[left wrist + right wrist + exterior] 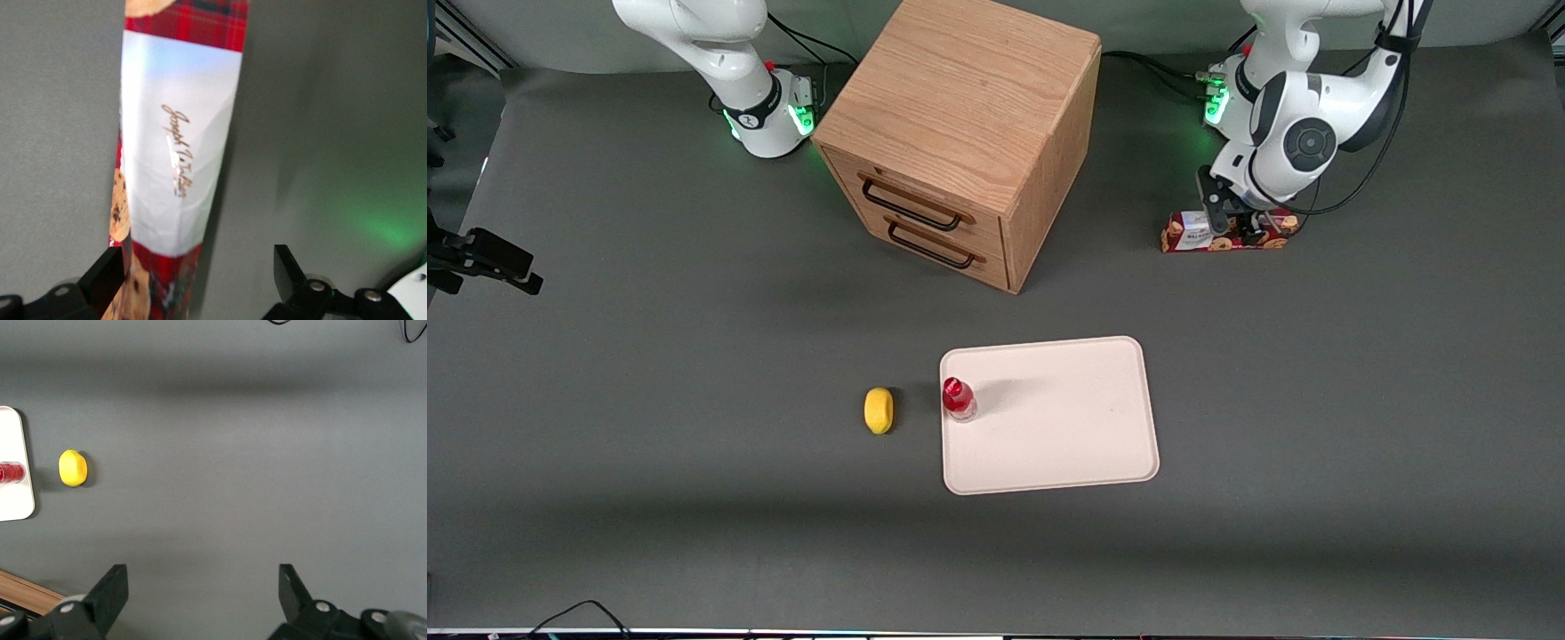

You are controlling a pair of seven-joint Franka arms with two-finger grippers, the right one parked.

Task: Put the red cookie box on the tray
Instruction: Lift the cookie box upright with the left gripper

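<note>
My claw (1234, 224) sits low over the long slim red cookie box (1224, 233) at the upper right of the front frame, on the grey worktop (694, 498). My fingers (107, 275) are spread wide; one is above the carton's edge, the other stands apart, so nothing is clamped. The flat cream-white rectangular tray (1058, 427) lies at lower centre, well apart from the box, with a small red-capped bottle (958, 398) on it. A yellow lemon-shaped object (879, 410) lies just beside the tray. A wooden two-drawer cabinet (960, 133) stands at upper centre.
</note>
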